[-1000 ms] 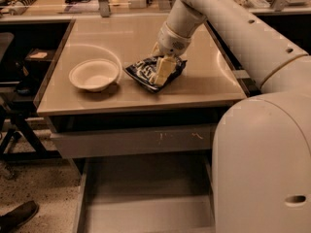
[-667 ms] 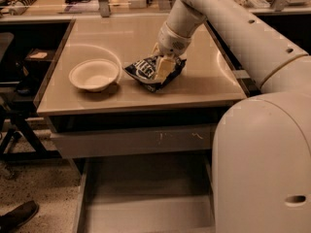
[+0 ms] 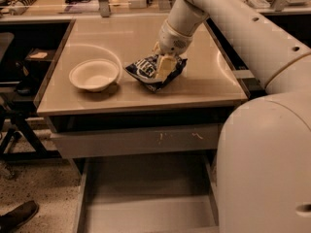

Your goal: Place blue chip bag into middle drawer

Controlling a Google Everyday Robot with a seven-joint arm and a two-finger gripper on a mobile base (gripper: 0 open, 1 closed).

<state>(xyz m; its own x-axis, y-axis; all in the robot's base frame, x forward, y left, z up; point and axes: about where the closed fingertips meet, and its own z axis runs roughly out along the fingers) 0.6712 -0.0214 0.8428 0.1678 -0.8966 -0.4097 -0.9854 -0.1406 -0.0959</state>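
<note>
- The end effector is pressed down onto the middle of the blue chip bag, at the end of the white arm reaching in from the right.
- It has closed on the bag; the bag shows no sign of being off the surface.
- The bag lies flat on the bench, near its front edge, just right of the white bowl and apart from it.
- Judged step: securing the grasp before lifting.
- To do it well, pinch a fold of the crinkly foil rather than the slick flat face, and confirm the hold with a small straight lift before travelling.
- Rise clear of the bench edge first, then come forward and down.
- The scratched drawer front sits directly under the bench; pass in front of it.
- The middle drawer stands pulled out below, so release low over its flat floor.
</note>
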